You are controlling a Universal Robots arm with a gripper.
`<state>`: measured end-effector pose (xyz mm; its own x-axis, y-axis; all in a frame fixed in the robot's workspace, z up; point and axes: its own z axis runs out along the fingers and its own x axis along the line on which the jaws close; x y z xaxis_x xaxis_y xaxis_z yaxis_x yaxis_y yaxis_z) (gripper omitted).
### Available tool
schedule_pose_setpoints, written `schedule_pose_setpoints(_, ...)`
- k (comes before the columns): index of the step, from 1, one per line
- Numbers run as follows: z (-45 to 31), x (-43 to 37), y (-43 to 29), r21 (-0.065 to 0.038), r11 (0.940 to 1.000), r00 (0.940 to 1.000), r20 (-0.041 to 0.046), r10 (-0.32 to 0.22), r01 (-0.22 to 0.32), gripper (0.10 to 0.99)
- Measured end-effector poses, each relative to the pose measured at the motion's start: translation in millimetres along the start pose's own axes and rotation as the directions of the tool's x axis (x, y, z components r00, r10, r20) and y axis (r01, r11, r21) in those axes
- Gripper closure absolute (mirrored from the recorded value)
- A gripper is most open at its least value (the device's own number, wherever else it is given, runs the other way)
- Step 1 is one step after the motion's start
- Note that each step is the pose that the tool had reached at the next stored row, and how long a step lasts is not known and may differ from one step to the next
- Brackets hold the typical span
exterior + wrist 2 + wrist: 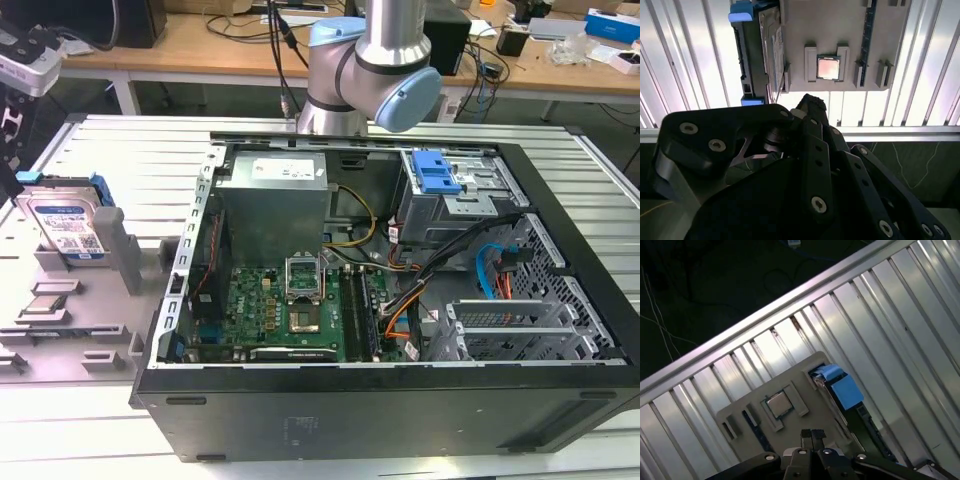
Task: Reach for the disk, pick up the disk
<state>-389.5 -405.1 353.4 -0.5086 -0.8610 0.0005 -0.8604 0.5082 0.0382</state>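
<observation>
Disk [65, 225]: stood on edge in grey holder [120, 255] on bench [120, 140], at 9 o'clock from the computer case [560, 400] in the exterior view, long axis about 12-to-6; claw [812, 434], tips pressed together and holding nothing, hangs over the holder, clear of the disk.

Silver disk [68, 226], blue-framed, standing tilted

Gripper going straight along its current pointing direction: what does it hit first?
The gripper would probably meet the grey fixture plate first, between the processor chip and the disk; depth is unclear.
</observation>
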Motion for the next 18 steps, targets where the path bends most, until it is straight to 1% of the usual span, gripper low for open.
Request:
schedule_pose_setpoints(4,0.0,0.0,0.0,0.0,0.9991,0.9991,-0.0017,-0.042,0.042,0.98)
schedule_pose_setpoints(7,0.0,0.0,0.0,0.0,0.9969,0.9969,-0.0031,-0.078,0.078,0.98)
schedule_pose_setpoints(11,0.0,0.0,0.0,0.0,0.9878,0.9878,-0.006,-0.156,0.156,0.98)
schedule_pose_setpoints(13,0.0,0.0,0.0,0.0,0.9846,0.9846,-0.0067,-0.175,0.175,0.98)
schedule_pose_setpoints(15,0.0,0.0,0.0,-0.001,0.9786,0.9786,-0.008,-0.206,0.206,0.98)
schedule_pose_setpoints(18,0.0,0.0,0.0,-0.001,0.9714,0.9713,-0.0091,-0.238,0.238,0.98)
